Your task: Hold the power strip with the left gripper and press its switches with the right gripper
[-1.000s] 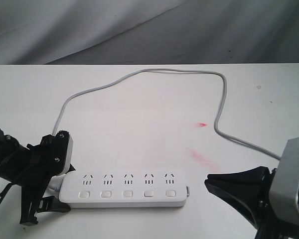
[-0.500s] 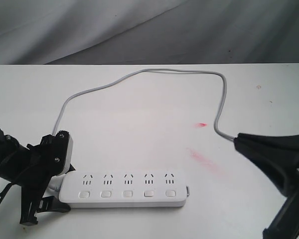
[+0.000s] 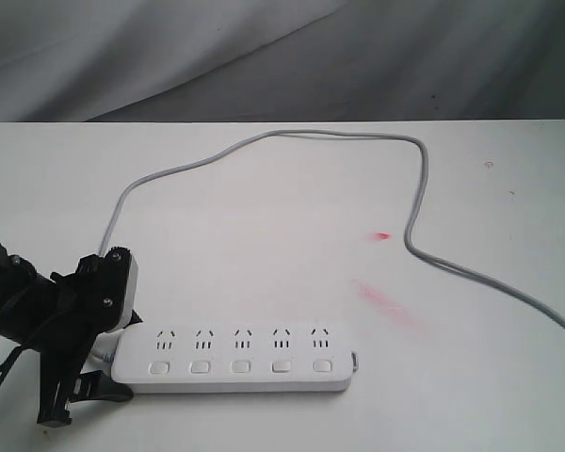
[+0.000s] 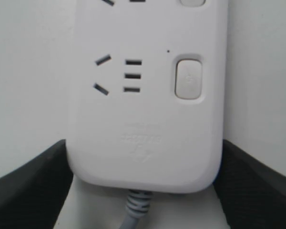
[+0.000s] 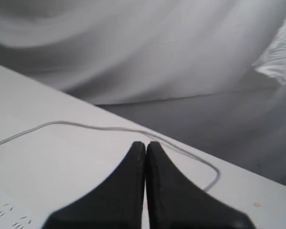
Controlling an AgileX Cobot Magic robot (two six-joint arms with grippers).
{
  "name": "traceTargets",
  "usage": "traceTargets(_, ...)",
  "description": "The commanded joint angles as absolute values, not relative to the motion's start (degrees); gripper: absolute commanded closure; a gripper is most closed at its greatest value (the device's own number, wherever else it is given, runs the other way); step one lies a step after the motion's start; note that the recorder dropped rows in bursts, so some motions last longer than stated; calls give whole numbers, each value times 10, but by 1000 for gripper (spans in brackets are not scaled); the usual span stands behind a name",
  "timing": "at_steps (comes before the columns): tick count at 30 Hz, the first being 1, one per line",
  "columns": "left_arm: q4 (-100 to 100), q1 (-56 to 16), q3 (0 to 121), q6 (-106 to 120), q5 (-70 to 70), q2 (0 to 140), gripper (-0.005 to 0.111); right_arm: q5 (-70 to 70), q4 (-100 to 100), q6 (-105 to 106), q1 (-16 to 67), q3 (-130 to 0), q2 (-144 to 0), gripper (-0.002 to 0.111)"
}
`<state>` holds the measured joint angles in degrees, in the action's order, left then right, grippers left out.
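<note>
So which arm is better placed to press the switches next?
Right. The left gripper is clamped round the strip's cord end. The right gripper is free, shut into one tip fit for the switches, though outside the exterior view.

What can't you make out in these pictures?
Right gripper: outside the exterior view; its wrist view shows only shut fingertips.
Cord: plug end cut off by the exterior view's right edge.
Power strip lettering: blurred in the left wrist view.
Switches: on or off, too small.
</note>
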<state>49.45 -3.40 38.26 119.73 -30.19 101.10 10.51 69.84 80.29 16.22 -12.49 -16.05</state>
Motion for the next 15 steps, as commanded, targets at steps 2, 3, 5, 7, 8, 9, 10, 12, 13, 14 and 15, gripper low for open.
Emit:
traceTargets(2,489,-33,384,1199,-283,1014,52,155,694,800,42,-120,-83,108)
traceTargets(3,489,-33,384,1199,-283,1014,52,159,694,800,28,-120,-80,108)
traceTargets(5,489,-33,384,1199,-283,1014,52,159,694,800,12,-120,-78,108)
traceTargets(7,489,-33,384,1199,-283,1014,52,153,694,800,10,-120,-78,108)
traceTargets(8,489,-33,384,1199,-283,1014,52,147,694,800,10,-120,-78,108)
traceTargets(9,489,-33,384,1199,-283,1014,52,141,694,800,10,-120,-78,108)
traceTargets(10,489,-33,384,1199,-283,1014,52,137,694,800,10,-120,-78,108)
traceTargets(12,489,-33,384,1199,-283,1014,52,132,698,800,10,-120,-78,108)
traceTargets(13,489,-33,384,1199,-283,1014,52,133,698,800,10,-120,-78,108)
traceTargets(14,489,-33,384,1199,-283,1014,52,140,698,796,10,-120,-78,108)
traceTargets(15,489,-33,384,1199,-283,1014,52,142,689,781,10,-119,-78,108)
